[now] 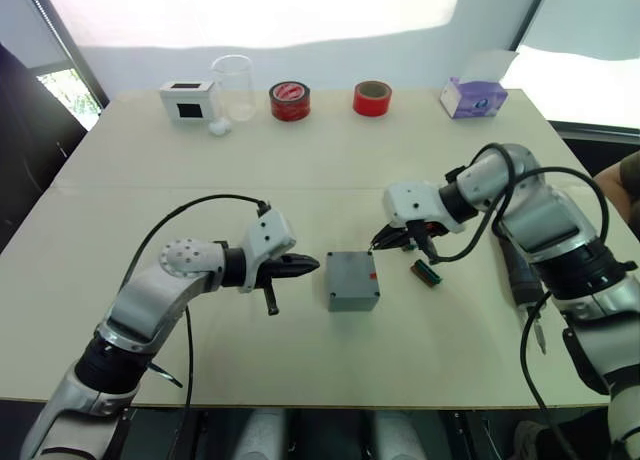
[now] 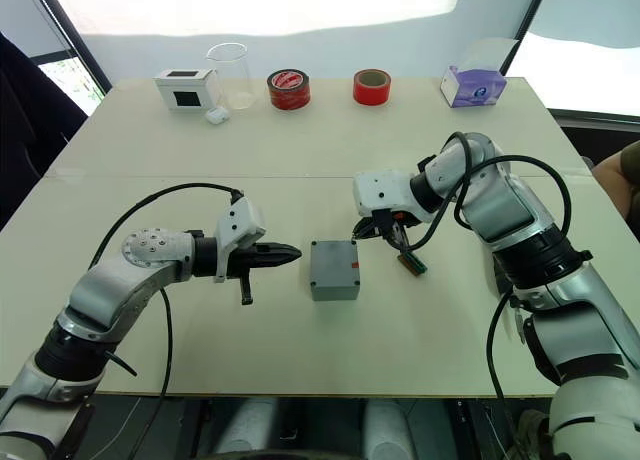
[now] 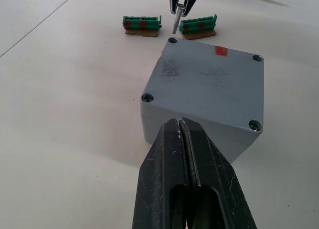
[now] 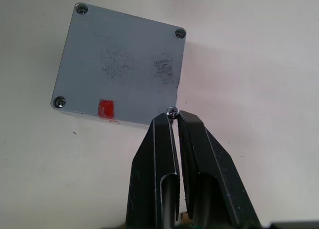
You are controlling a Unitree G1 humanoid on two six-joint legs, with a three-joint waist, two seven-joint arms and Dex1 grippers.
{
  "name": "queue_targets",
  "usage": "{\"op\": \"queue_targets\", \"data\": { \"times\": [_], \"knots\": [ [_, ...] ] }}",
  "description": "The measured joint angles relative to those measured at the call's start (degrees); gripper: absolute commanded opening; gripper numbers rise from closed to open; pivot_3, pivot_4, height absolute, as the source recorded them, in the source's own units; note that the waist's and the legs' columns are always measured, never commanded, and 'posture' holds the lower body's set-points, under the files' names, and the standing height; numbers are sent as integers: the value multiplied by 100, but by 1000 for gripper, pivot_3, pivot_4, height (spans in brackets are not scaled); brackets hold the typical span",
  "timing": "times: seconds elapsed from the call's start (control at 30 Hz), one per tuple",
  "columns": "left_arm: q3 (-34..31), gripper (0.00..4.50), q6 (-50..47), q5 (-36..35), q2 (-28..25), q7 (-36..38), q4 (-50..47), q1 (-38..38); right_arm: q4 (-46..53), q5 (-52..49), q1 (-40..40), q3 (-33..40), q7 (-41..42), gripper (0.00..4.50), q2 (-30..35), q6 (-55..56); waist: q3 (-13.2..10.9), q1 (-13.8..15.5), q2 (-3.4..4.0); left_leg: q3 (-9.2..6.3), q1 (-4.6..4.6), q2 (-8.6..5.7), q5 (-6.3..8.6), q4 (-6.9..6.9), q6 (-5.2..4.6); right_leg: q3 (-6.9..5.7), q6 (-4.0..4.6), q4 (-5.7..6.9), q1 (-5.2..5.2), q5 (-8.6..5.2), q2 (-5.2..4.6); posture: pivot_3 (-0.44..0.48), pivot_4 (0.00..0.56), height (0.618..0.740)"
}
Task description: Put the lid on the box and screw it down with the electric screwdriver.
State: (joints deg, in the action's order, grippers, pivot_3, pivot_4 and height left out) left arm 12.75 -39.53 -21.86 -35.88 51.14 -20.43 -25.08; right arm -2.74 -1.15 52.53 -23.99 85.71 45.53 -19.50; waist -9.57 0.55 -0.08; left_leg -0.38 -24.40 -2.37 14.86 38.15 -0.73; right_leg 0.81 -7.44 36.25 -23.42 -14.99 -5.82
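The grey box (image 1: 352, 280) stands at the table's middle with the lid (image 3: 204, 74) seated flat on it, a red mark near one edge. Three lid corners show screws; the far right corner hole (image 3: 172, 40) is empty. My right gripper (image 1: 375, 247) is shut on a small screw (image 4: 172, 110), held upright just above that corner. My left gripper (image 1: 315, 265) is shut and empty, pointing at the box's left wall a short way off. The electric screwdriver (image 1: 520, 275) lies on the table to the right, partly behind my right arm.
Two green terminal strips (image 3: 142, 25) lie just right of the box. Along the far edge stand a white box with a black window (image 1: 188, 100), a clear beaker (image 1: 233, 85), two red tape rolls (image 1: 289, 101) and a purple tissue box (image 1: 473, 97). A person (image 1: 625, 180) is at the right edge.
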Motion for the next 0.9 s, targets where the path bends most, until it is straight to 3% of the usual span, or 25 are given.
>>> {"op": "queue_targets", "data": {
  "times": [0.9],
  "knots": [
    [0,0,-2,-1,-4,-34,0,24,-219,179,-87,-9,1,10,-126,144,0,0,0,0,0,0,0,0,0,0,0,0,0,0,0,0,150,740]
  ]
}}
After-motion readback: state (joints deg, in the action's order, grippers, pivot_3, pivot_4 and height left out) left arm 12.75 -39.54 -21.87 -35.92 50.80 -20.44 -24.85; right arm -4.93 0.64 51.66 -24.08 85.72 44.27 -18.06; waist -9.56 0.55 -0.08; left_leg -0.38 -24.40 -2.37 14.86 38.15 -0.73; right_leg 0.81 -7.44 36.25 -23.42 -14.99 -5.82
